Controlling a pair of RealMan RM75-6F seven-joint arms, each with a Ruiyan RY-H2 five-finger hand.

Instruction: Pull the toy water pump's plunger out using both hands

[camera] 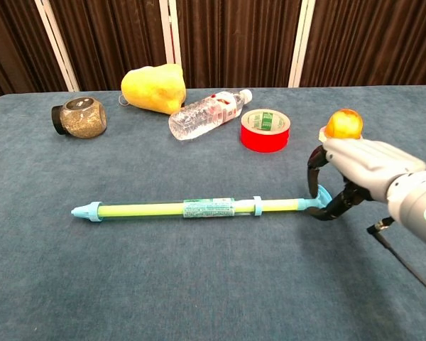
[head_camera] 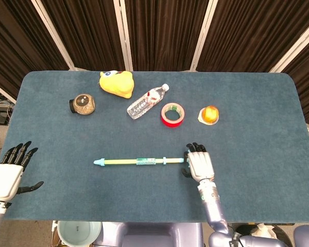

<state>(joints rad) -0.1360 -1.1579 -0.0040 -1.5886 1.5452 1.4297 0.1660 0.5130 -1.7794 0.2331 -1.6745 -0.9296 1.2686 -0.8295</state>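
Note:
The toy water pump (head_camera: 139, 161) lies lengthwise across the middle of the blue table, a yellow-green tube with light-blue ends (camera: 192, 208). Its T-shaped plunger handle (camera: 319, 201) points right. My right hand (head_camera: 199, 164) is over that handle. In the chest view my right hand (camera: 355, 174) arches its fingers and thumb around the handle without clearly closing on it. My left hand (head_camera: 7, 175) hovers at the table's front left edge, fingers spread and holding nothing, far from the pump's nozzle end (head_camera: 98, 162).
Along the back stand a yellow plush toy (head_camera: 117, 83), a small dark jar (head_camera: 83, 104), a lying water bottle (head_camera: 147, 102), a red tape roll (head_camera: 173, 114) and an orange jelly cup (head_camera: 209, 115). They are well behind the pump.

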